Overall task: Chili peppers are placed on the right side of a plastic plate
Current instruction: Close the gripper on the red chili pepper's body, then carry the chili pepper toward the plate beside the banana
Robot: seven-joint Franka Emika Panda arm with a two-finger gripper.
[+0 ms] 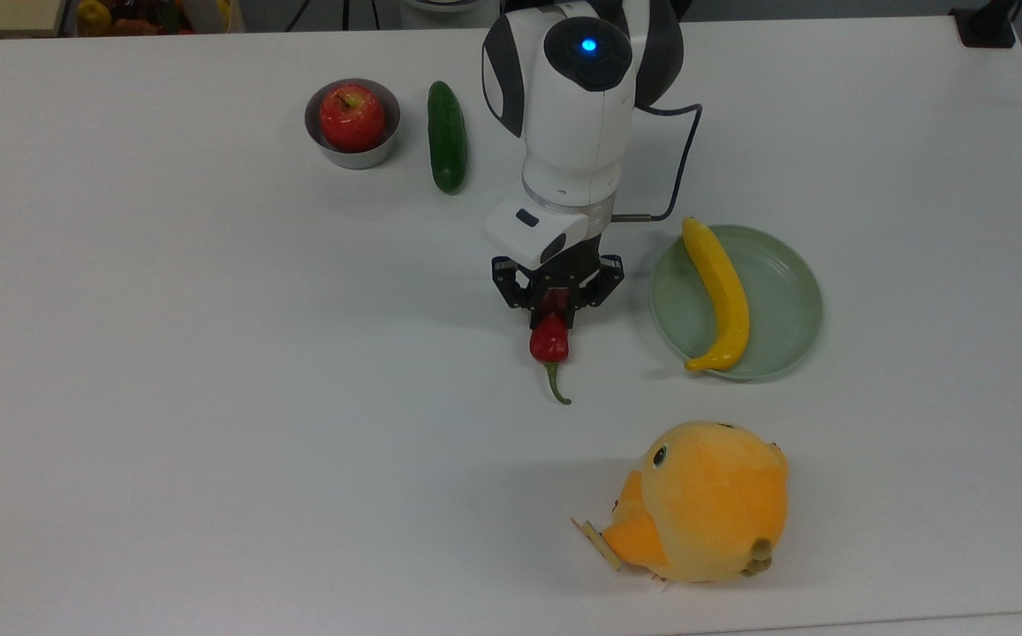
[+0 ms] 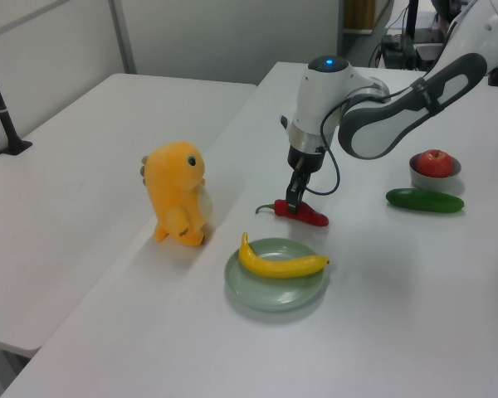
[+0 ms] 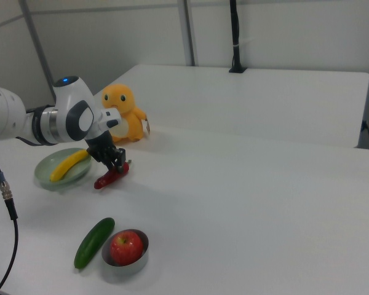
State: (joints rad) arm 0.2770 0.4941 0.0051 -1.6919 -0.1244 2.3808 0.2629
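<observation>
My gripper (image 1: 555, 305) is shut on the glossy red chili pepper (image 1: 550, 343), holding it near its middle, with the green stem pointing toward the top view's bottom. The chili (image 2: 305, 215) sits at or just above the table, and I cannot tell which. It is to the top view's left of the pale green plastic plate (image 1: 784, 296), about a hand's width from the rim. In the right view the gripper (image 3: 119, 167) and chili (image 3: 107, 180) are to the right of the plate (image 3: 44, 174). A yellow banana (image 1: 719, 291) lies across the plate's left half in the top view.
An orange plush toy (image 1: 703, 502) sits near the table's front edge in the top view. A dark green cucumber (image 1: 446, 136) and a grey metal bowl (image 1: 334, 152) holding a red apple (image 1: 352, 117) lie at the back left. A black cable (image 1: 683, 168) hangs off the wrist.
</observation>
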